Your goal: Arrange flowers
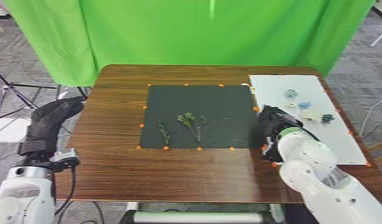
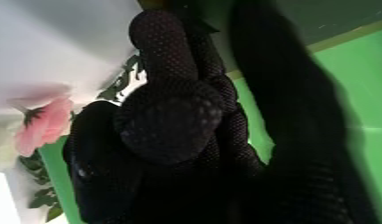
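right hand [image 1: 273,119]: at dark mat [image 1: 232,102] edge, grip can't tell | left hand [image 1: 59,110]: straight | leafy sprigs [image 1: 187,119] on mat | flowers [image 1: 290,93] on white board [image 1: 276,84]

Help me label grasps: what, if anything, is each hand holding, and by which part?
The left hand holds nothing. Whether the right hand holds anything cannot be told; a pink flower shows beside it, but no grip is visible.

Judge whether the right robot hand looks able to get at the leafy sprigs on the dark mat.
Probably yes: the right robot hand is by the right edge of the dark mat, and nothing seems to stand between it and the leafy sprigs.
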Tool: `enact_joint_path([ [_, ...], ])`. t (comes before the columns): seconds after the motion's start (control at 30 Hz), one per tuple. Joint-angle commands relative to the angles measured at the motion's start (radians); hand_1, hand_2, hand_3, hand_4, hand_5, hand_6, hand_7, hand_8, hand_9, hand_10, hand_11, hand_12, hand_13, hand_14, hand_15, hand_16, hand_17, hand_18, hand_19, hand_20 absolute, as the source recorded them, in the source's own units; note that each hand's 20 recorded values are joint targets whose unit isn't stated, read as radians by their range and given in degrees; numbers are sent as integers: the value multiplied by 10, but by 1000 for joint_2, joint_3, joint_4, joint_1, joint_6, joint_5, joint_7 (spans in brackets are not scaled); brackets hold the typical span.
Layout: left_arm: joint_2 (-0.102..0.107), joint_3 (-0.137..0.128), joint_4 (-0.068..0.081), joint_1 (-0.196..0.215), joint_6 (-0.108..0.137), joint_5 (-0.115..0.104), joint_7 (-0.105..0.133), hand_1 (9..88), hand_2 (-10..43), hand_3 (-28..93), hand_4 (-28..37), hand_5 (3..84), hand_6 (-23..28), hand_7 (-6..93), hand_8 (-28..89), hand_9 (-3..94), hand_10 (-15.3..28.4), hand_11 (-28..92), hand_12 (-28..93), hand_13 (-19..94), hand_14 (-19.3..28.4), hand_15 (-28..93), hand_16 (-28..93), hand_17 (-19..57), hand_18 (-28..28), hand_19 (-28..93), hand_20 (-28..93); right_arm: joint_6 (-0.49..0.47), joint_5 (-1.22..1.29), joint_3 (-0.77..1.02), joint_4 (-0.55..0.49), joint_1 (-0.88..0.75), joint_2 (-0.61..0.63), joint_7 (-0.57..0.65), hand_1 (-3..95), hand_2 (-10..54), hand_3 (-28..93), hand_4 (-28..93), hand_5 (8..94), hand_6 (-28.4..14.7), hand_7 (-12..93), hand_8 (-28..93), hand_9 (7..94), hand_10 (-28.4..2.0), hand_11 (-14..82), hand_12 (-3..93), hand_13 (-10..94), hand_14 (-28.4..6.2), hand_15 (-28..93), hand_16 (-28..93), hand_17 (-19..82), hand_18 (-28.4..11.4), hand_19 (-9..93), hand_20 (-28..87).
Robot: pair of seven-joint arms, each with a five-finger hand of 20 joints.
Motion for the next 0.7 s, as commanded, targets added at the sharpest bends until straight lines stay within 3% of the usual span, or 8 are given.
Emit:
enact_joint_path([
  [0.03, -2, 2, 0, 1, -5, -3, -5, 326, -9, 628, -164, 478, 35, 216, -90, 468, 135, 264, 148, 371, 160, 160, 27, 55, 95, 66, 134, 63, 30, -9, 23, -29, -11, 5, 941, -95, -230, 445, 647, -55, 332, 294, 876, -127, 146, 501, 937, -16, 535, 317, 713, -40, 907, 400],
  [0.3, 0, 3, 2, -3, -4, -4, -4, 327, -8, 626, -163, 478, 36, 214, -89, 468, 134, 265, 148, 370, 160, 160, 26, 55, 95, 65, 134, 216, 29, -10, 10, -19, 12, -28, 907, -95, -104, 446, 621, -65, 499, 233, 861, -148, 181, 569, 937, -7, 532, 343, 718, -33, 889, 438],
  [0.7, 6, 1, 5, -8, -3, -5, -2, 328, -7, 624, -162, 478, 36, 215, -90, 468, 134, 265, 148, 369, 160, 160, 27, 55, 95, 65, 134, 323, 12, -13, -53, 10, 52, -63, 907, -95, -128, 520, 620, -70, 547, 206, 856, -155, 208, 596, 937, -4, 548, 354, 724, -35, 891, 454],
])
